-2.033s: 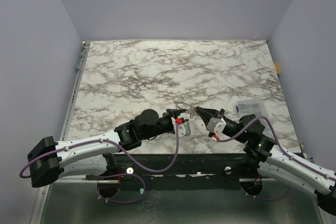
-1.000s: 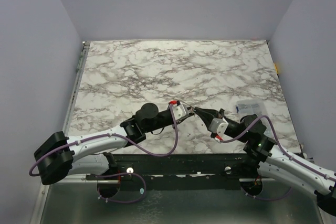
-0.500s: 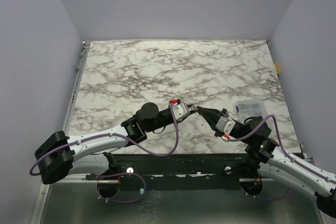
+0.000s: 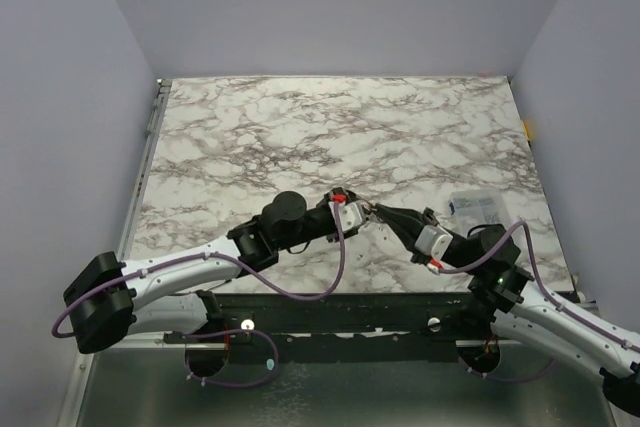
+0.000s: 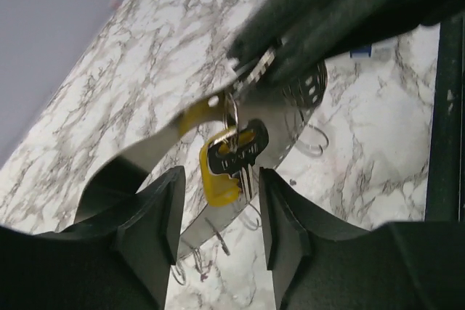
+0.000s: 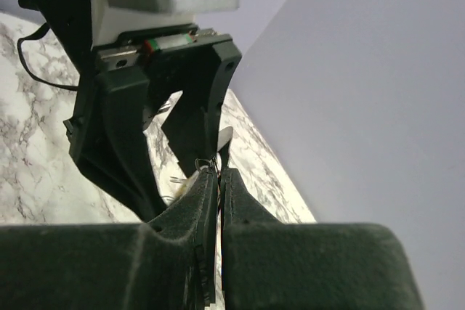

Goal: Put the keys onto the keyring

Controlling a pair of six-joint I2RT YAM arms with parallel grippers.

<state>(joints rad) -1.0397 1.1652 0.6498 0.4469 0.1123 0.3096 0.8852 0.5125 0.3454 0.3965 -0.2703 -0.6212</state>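
Up close, in its own wrist view, the right hand (image 6: 219, 172) has its two dark fingers pressed together with only a hairline slit between them. A thin bit of metal pokes out at their tips. The left wrist view shows the same hand from outside, coming in from the upper right of the frame. It is pinching a small silvery piece that looks like the metal end of the key (image 5: 224, 172). The key's yellow-orange head hangs just below that pinch, at the middle of the frame and clear of the counter (image 4: 300, 127).

The left hand (image 5: 220, 177) has its fingers standing apart at the bottom of its own view, with the key's head between them. The keyring (image 5: 287, 132) shows best in this view. It is a grey band curving from the lower left up to the right, behind the key and under the right hand's tips. It passes between the left fingers, but I cannot tell whether they press on it.

From above, neither key nor ring can be made out. The overhead camera shows only the two hands meeting tip to tip, low and just right of centre. A clear box (image 4: 470, 205) lies on the marble to their right, well apart from them.
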